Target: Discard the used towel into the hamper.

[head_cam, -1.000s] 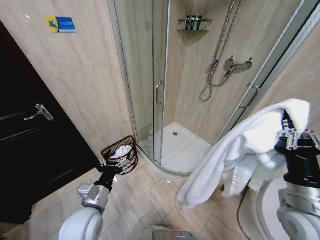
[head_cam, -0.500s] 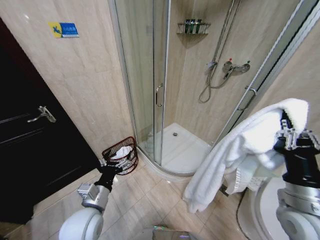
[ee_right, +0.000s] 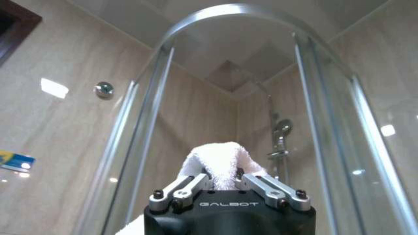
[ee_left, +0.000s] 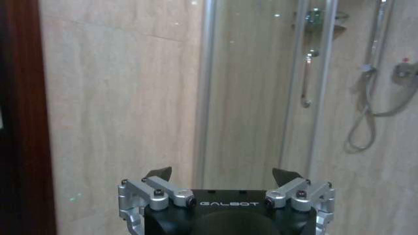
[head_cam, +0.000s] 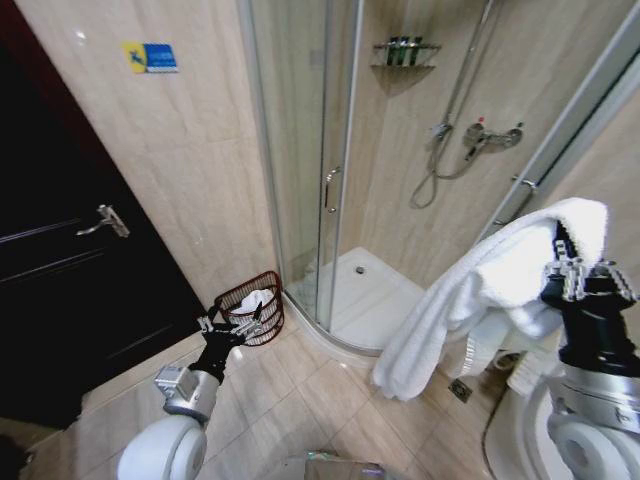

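Towel [head_cam: 470, 300]: white, thick, draped, folded.

My whole view has swung to the left and tipped slightly, so the dark door [head_cam: 70, 270] fills more of my left side and the shower door handle [head_cam: 329, 188] sits further right (that is my head turning, not the room). The free end of the towel [head_cam: 470, 300] now hangs shorter and nearer my right gripper [head_cam: 578, 272].

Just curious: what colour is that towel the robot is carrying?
White; the towel shows best in the head view, draped from the right pincer.
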